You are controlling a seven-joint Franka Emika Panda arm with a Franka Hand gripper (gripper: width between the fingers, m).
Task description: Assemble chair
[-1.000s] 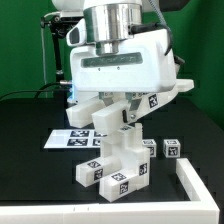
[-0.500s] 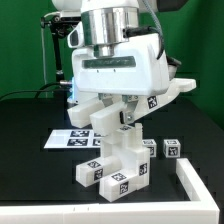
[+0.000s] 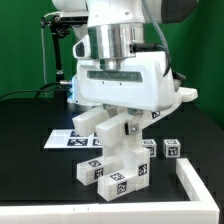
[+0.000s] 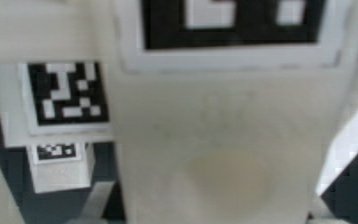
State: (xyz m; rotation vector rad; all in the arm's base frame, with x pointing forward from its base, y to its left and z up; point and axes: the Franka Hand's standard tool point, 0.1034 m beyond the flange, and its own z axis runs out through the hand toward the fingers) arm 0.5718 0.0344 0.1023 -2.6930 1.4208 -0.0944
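My big white gripper (image 3: 108, 133) hangs over the middle of the table, its fingers (image 3: 88, 124) on either side of a white chair piece (image 3: 118, 128). In the wrist view that piece (image 4: 220, 120) fills the space between the fingers (image 4: 114, 205) and carries a black-and-white tag at its far end. The gripper looks shut on it. Directly below stands the partly built chair (image 3: 112, 168), a stack of white tagged blocks on the black table. Two small tagged cube-ended pieces (image 3: 172, 150) lie toward the exterior view's right. Where the held piece meets the stack is hidden.
The marker board (image 3: 70, 140) lies flat behind the chair, toward the exterior view's left, and also shows in the wrist view (image 4: 60, 95). A white L-shaped rail (image 3: 195, 185) sits at the front right of the exterior view. A green wall stands behind.
The gripper has sunk a little and shifted slightly toward the exterior view's right with the piece still in it. The stacked chair parts have shifted very slightly.
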